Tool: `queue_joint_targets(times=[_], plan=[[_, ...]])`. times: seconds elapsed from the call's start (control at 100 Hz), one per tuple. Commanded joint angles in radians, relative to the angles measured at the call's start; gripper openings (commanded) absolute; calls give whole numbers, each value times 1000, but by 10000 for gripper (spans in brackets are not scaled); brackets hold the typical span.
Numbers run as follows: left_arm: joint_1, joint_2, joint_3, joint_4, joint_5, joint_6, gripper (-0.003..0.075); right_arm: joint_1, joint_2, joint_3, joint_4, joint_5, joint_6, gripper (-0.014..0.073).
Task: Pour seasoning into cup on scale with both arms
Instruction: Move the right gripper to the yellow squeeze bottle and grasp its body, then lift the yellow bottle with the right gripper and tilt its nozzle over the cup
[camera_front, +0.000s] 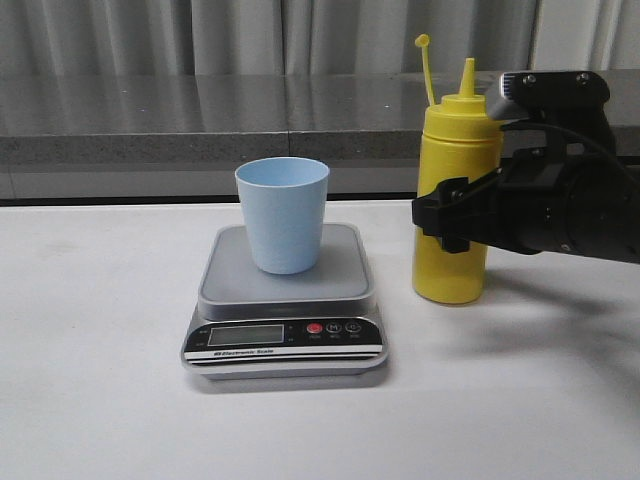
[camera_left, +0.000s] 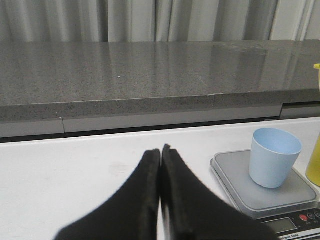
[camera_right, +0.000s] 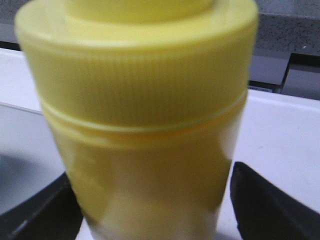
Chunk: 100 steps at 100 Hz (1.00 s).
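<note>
The yellow seasoning bottle (camera_front: 455, 160) stands upright on the white table, right of the scale (camera_front: 285, 340), its cap hanging open on its strap. My right gripper (camera_front: 450, 215) reaches in from the right and is open around the bottle's middle. In the right wrist view the seasoning bottle (camera_right: 145, 100) fills the frame, with a black finger (camera_right: 265, 210) at each side. The light blue cup (camera_front: 283, 215) stands empty on the scale's platform. My left gripper (camera_left: 161, 150) is shut and empty over bare table, left of the scale (camera_left: 235, 175) and cup (camera_left: 274, 157); the front view does not show it.
A grey stone ledge (camera_front: 200, 120) runs along the back of the table, with curtains behind it. The scale's black panel with its display and buttons faces the front. White tabletop (camera_front: 100, 380) lies left of and in front of the scale.
</note>
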Motion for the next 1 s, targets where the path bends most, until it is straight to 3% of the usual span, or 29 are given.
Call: queue_joint_targets(times=[0.0,0.2,0.27,0.49,0.6,0.79,0.99], plan=[[2,10,-27,-3,-80,-3,-18,-5,-38,-23,-9,-68,-13,531],[2,10,-27,-3,-80,-3,-18,-5,-38,-23,-9,-69,-13,244],[2,10,-27,-3,-80,-3,-18,-5,-38,-23,-9,-78,-12,190],[2,10,-27,-3,-80,-3,-18,-5,-75,-23,-56,-68,-15,185],[2,10,-27,-3,-80,-3,-18,-5,-127,-23,-76,-32,-79,185],[2,10,-27,-3,-80,-3,-18,-5,-232,-27,-76,117,-189,185],[2,10,-27,-3,-80,-3,-18,-5,-315,-98,-78,377,-314,185]])
